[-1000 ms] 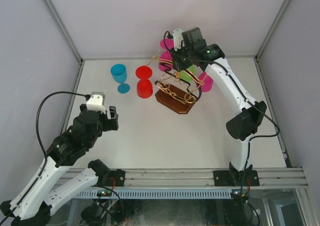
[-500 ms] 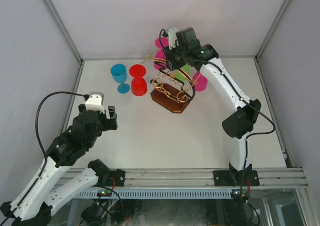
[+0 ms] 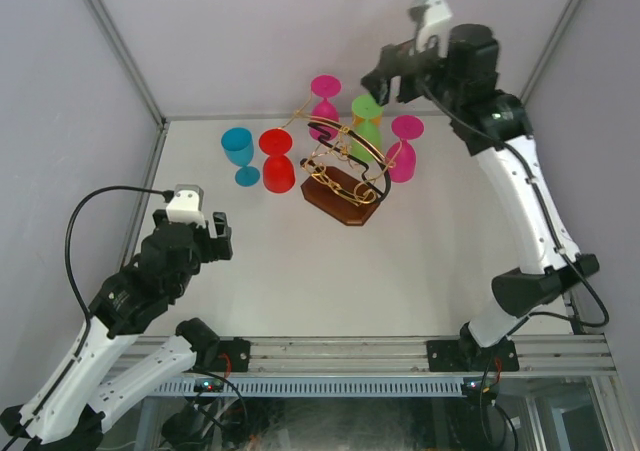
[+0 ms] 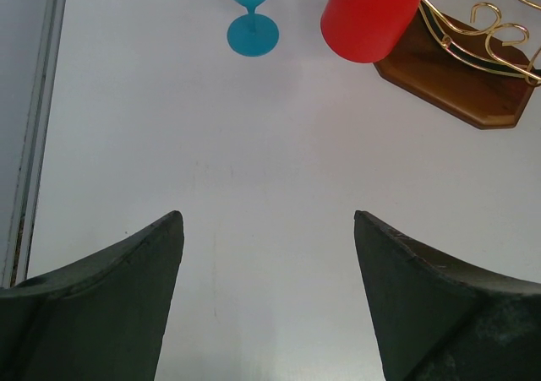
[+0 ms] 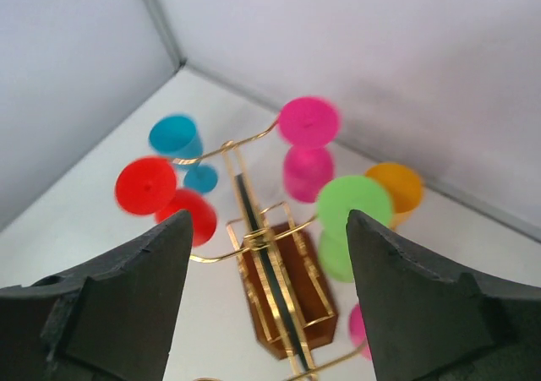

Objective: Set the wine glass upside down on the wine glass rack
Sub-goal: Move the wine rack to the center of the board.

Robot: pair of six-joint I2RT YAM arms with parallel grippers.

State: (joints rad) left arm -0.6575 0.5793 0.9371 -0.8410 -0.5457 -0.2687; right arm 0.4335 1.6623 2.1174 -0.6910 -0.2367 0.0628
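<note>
Green wine glass (image 3: 366, 123) hangs upside down, foot up, on wine glass rack (image 3: 345, 202), just beside a pink glass (image 3: 405, 157). R fingers (image 5: 127, 288) spread wide, gripping nothing, high above rack. L fingers (image 4: 101, 288) also spread, nothing btwn them, high over surface (image 4: 270, 144), w/ blue glass (image 4: 252, 13) & red glass (image 4: 372, 18) ahead.

Left wrist view: blue plastic wine glass (image 4: 250, 9) near the table's (image 4: 254, 187) far edge, bowl cut off by the top edge. Red plastic wine glass (image 4: 372, 18) the same. Gold wire rack with brown wooden base (image 4: 456, 81) cut off at right edge. Right wrist view all blurred. Orange plastic glass (image 5: 399, 187) half behind green plastic glass (image 5: 353, 204). Low pink glass (image 5: 355, 330) mostly behind the right gripper (image 5: 266, 216) finger.
</note>
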